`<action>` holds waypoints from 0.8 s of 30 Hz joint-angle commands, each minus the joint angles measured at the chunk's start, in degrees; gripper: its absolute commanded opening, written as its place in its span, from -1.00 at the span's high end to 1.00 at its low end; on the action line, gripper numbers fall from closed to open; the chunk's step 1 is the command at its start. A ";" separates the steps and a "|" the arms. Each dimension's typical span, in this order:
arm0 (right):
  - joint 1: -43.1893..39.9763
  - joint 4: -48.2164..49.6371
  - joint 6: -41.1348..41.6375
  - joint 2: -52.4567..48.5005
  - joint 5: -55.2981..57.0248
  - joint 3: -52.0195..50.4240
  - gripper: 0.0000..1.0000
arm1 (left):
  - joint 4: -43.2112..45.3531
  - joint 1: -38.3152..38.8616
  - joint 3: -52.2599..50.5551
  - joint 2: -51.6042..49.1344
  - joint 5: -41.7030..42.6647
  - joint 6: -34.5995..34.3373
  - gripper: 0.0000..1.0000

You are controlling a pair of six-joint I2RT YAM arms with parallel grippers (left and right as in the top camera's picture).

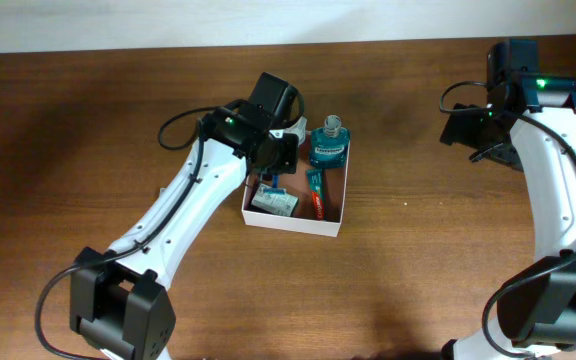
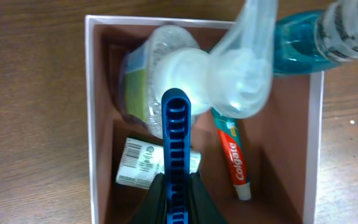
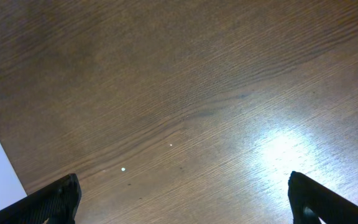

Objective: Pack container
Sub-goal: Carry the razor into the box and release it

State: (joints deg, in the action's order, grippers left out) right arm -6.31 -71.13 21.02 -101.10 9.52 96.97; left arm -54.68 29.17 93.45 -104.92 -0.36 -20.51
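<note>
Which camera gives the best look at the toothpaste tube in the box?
The left wrist view: the toothpaste tube lies close and sharp in the box, its brand name readable. Overhead shows it only as a small red strip. The right wrist view does not show it.

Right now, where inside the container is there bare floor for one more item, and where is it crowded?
Free: the strip of floor between the toothpaste and the container wall on the teal bottle side. Crowded: the other half, where the left fingers hold a blue toothbrush over a clear tub and a labelled packet. Outside, bare table flanks it.
</note>
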 commanded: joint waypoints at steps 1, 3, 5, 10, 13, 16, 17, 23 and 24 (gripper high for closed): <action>-0.11 0.00 0.02 0.44 0.11 0.74 -0.97 | -0.09 -0.63 0.39 1.01 -3.72 1.14 0.99; -0.11 0.00 0.04 0.44 0.11 0.74 -0.97 | -0.09 -0.61 0.39 1.01 -7.30 1.14 0.99; -0.11 0.00 0.04 0.44 0.13 0.74 -0.97 | -0.04 -0.63 0.42 1.03 -8.90 1.77 0.99; -0.11 0.00 0.04 0.44 0.11 0.74 -0.97 | 0.00 -0.76 0.42 1.03 -8.28 3.52 0.99; -0.11 0.00 0.04 0.44 0.11 0.74 -0.97 | -0.02 -0.90 0.44 1.03 -8.26 3.52 0.99; -0.11 0.00 0.04 0.44 0.11 0.74 -0.97 | -0.02 -0.90 0.70 1.05 -7.65 3.91 0.99; -0.11 0.00 0.04 0.44 0.11 0.74 -0.98 | 0.00 -0.87 0.96 1.07 -5.99 5.25 0.99; -0.11 0.00 0.04 0.44 0.11 0.74 -0.97 | -0.74 -0.87 2.12 1.46 10.27 31.32 0.99; -0.11 0.00 0.04 0.44 0.11 0.74 -0.97 | -1.20 -0.83 2.12 1.46 11.17 35.82 1.00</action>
State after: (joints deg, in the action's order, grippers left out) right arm -6.28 -71.13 20.97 -101.10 9.54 96.97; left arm -55.11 28.69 93.93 -104.90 3.53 -0.89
